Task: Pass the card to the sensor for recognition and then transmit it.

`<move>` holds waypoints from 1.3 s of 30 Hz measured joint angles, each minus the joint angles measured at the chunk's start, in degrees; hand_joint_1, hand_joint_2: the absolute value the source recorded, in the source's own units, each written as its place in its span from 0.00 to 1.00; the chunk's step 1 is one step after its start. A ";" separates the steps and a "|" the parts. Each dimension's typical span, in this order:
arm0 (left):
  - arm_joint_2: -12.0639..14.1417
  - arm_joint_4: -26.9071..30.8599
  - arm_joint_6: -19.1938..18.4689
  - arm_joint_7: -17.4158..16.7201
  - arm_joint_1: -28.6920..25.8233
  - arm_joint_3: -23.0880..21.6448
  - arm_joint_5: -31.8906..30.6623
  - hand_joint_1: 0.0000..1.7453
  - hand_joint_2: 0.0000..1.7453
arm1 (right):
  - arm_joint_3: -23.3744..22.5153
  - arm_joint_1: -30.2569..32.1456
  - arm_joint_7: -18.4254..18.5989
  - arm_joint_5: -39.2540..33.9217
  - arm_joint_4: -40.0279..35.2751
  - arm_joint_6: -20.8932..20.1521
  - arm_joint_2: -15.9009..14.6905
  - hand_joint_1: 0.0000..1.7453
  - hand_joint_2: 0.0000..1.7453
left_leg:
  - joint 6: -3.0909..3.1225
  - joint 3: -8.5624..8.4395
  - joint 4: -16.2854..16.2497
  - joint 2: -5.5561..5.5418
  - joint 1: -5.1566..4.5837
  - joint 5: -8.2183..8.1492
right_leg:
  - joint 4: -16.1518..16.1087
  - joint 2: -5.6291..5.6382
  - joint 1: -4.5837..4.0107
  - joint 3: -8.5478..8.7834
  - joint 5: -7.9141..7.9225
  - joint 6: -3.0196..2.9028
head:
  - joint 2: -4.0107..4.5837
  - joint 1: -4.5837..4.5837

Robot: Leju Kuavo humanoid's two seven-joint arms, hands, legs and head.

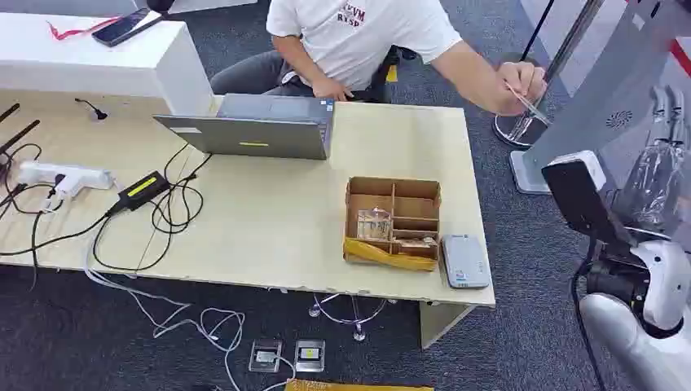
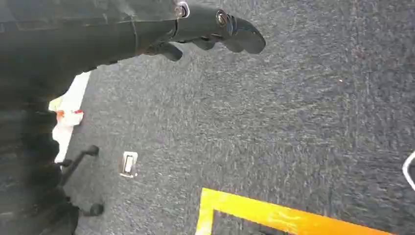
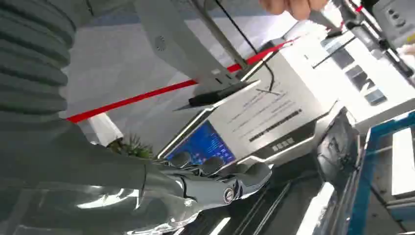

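A person in a white T-shirt sits behind the table and reaches out to the right, pinching a clear card (image 1: 524,103) in their hand. The grey flat sensor (image 1: 464,261) lies at the table's front right corner, beside a cardboard box (image 1: 393,221) with compartments. My right hand (image 3: 215,181) is raised at the right of the table, fingers stretched out and holding nothing; the person's fingers and the card (image 3: 320,18) show beyond it. My left hand (image 2: 210,32) hangs over the dark carpet with nothing in it, fingers loosely apart.
An open laptop (image 1: 257,130), a power strip (image 1: 65,177), a black adapter (image 1: 143,189) and cables lie on the left half of the table (image 1: 269,236). A grey kiosk stand (image 1: 595,98) rises to the right of the table. Yellow floor tape (image 2: 274,215) marks the carpet.
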State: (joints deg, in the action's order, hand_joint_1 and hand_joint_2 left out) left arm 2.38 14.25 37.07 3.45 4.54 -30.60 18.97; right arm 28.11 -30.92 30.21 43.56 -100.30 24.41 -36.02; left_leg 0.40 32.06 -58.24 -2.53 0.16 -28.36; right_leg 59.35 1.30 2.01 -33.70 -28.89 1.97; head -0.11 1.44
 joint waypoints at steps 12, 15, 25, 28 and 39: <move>0.04 0.02 -0.02 -0.57 -0.16 -1.22 0.81 0.00 1.00 | 8.83 -4.58 -1.51 -0.07 -1.37 -8.89 1.29 0.00 1.00 | -0.02 0.02 0.00 0.03 0.08 0.01 | 0.03 0.07 -0.07 -0.04 0.00 0.00 | 0.00 -0.02; 0.11 0.02 -0.02 -0.57 -0.17 -1.68 0.83 0.00 1.00 | 10.14 -5.37 -1.53 -0.07 -1.13 -9.09 1.62 0.00 1.00 | -0.02 0.04 0.00 0.01 0.08 0.01 | 0.03 0.05 -0.07 -0.04 0.00 -0.01 | 0.00 -0.02; 0.31 0.02 -0.04 -0.81 -0.17 -2.12 1.07 0.00 1.00 | 13.83 -8.02 -2.01 -1.07 0.67 -11.65 2.90 0.00 1.00 | -0.03 0.06 0.00 0.05 0.08 0.00 | 0.03 0.07 -0.07 -0.06 0.00 -0.01 | 0.00 -0.02; 0.33 0.02 -0.28 -0.81 -0.14 -2.62 1.24 0.00 1.00 | 15.57 -9.84 -2.62 -1.05 3.23 -12.43 4.43 0.28 1.00 | -0.06 0.04 0.00 0.07 0.11 0.02 | 0.03 0.10 -0.10 -0.07 0.00 -0.01 | 0.00 0.00; 0.35 0.00 -0.44 -0.81 -0.19 -3.56 1.38 0.00 1.00 | 19.28 -11.04 -2.69 -2.14 6.34 -12.15 6.23 1.00 1.00 | -0.07 0.05 0.00 0.05 0.14 0.02 | 0.02 0.09 -0.12 -0.08 -0.01 -0.02 | 0.00 0.00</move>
State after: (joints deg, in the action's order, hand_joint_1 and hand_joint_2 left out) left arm 2.73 14.25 36.63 2.64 4.35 -34.16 20.35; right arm 47.39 -41.96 27.52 41.42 -93.96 12.26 -29.79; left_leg 0.34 32.11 -58.24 -2.48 0.30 -28.35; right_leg 59.37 1.40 1.88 -33.79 -28.90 1.95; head -0.11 1.44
